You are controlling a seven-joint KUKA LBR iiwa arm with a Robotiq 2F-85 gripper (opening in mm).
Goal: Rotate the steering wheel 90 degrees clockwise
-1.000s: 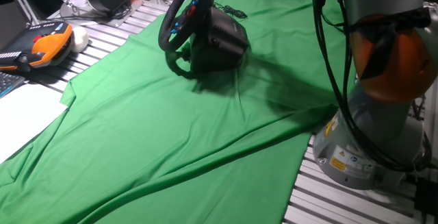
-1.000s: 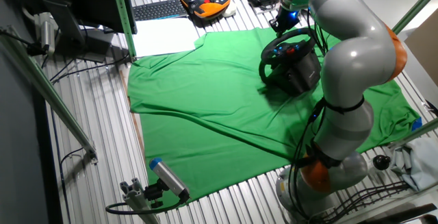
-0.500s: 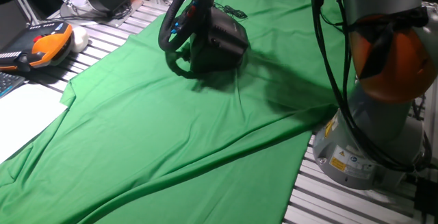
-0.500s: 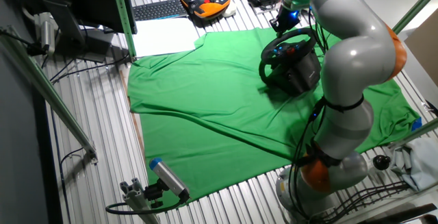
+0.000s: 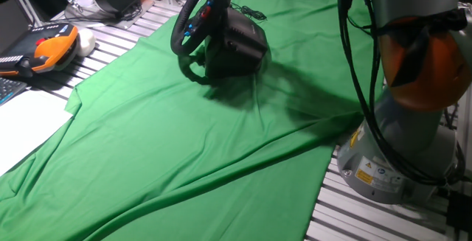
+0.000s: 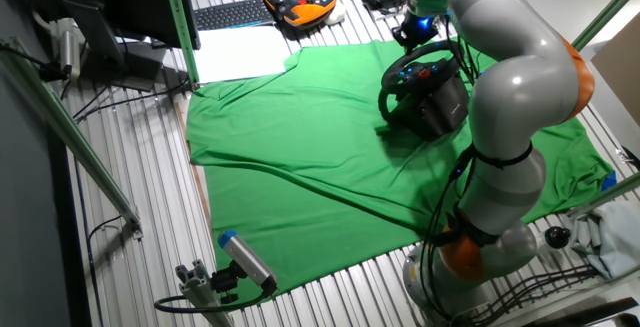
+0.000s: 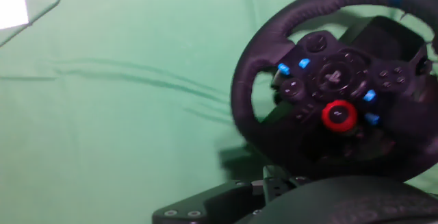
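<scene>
On the green cloth [image 5: 184, 138], steering wheel [image 5: 198, 21] tilted, facing away from arm, fingers' state unclear.

Fixed views were evenly lit and sharp; soft shadow fell on the green cloth [image 5: 184, 138] beside the steering wheel [image 5: 199, 20]. Hand view was hazy, washed-out, slightly blurred.

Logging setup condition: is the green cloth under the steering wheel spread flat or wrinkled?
Spread out but wrinkled: the green cloth shows long creases running past the steering wheel.
</scene>
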